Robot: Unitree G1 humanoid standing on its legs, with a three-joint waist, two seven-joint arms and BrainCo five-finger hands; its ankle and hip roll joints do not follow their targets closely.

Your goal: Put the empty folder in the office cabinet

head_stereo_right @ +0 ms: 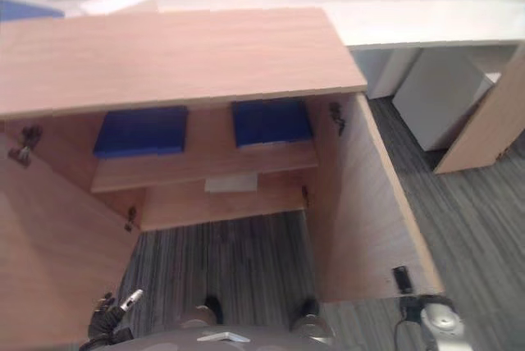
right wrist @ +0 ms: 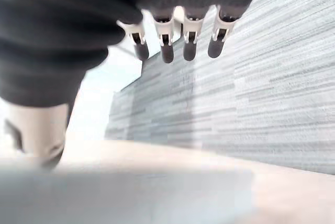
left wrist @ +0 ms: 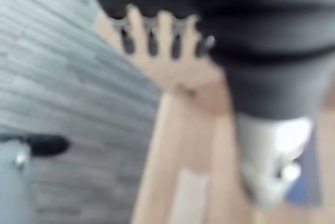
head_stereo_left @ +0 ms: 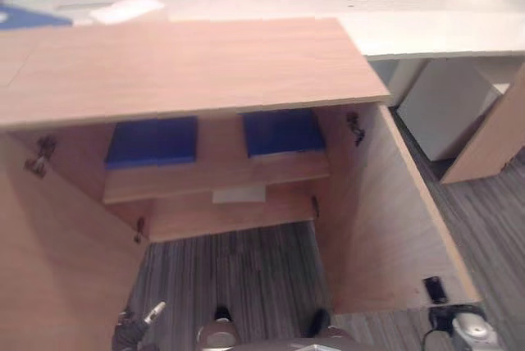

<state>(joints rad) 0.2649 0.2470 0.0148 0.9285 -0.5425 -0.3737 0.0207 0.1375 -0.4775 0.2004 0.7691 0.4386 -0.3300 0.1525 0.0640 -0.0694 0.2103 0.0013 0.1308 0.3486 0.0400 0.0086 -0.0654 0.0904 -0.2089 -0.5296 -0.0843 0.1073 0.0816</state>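
Note:
The wooden office cabinet stands in front of me with both doors swung open. Two blue folders lie flat on its upper shelf, one at the left and one at the right. My left hand hangs low beside the left door, its fingers relaxed and holding nothing. Low by the right door's outer edge is my right hand, whose fingers are loose over the grey floor and also hold nothing.
The left door and right door flank a strip of grey striped floor. A white sheet lies on the lower shelf. A long white desk runs behind the cabinet, with papers on it.

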